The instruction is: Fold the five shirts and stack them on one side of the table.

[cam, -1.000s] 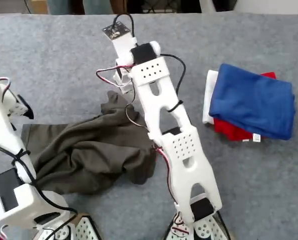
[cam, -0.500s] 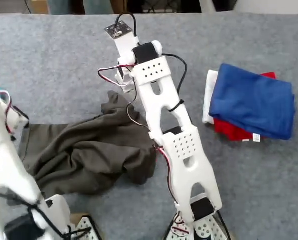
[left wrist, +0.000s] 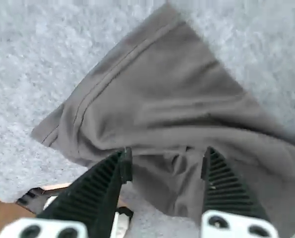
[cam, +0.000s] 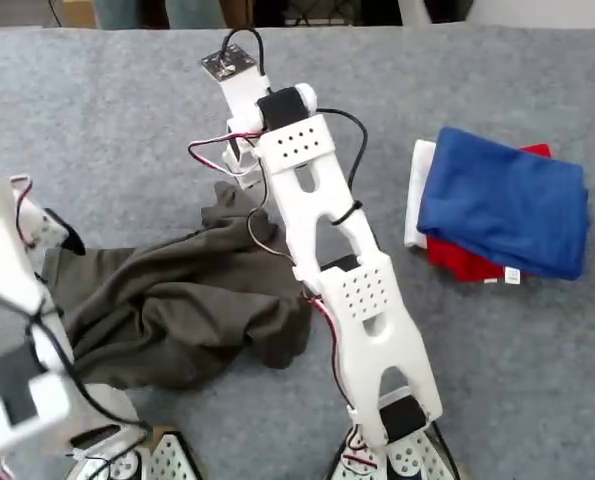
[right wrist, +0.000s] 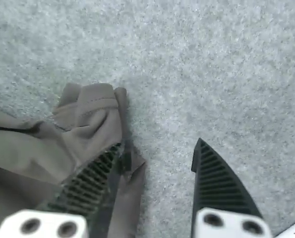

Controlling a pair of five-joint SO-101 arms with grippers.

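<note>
A crumpled olive-brown shirt [cam: 177, 300] lies at the table's front left. My left gripper [cam: 61, 233] stands open at the shirt's left edge; in the left wrist view the gripper [left wrist: 164, 161] hovers over the shirt's hem and folds [left wrist: 152, 99] with nothing held. My right gripper [cam: 239, 162] is open at the shirt's far tip; in the right wrist view the gripper [right wrist: 157, 156] has one finger over the bunched cloth corner [right wrist: 90, 119], the other over bare table. A folded blue shirt [cam: 504, 202] tops a red one [cam: 462, 262] and a white one [cam: 418, 190].
Grey felt covers the table [cam: 117, 110]. The right arm [cam: 347, 290] stretches from the front edge across the shirt's right side. The folded stack sits at the right, with bare felt at the back and front right.
The left arm swung up and came back down, its gripper now slightly nearer the shirt's left edge. The right gripper hardly moved. The shirt barely changed.
</note>
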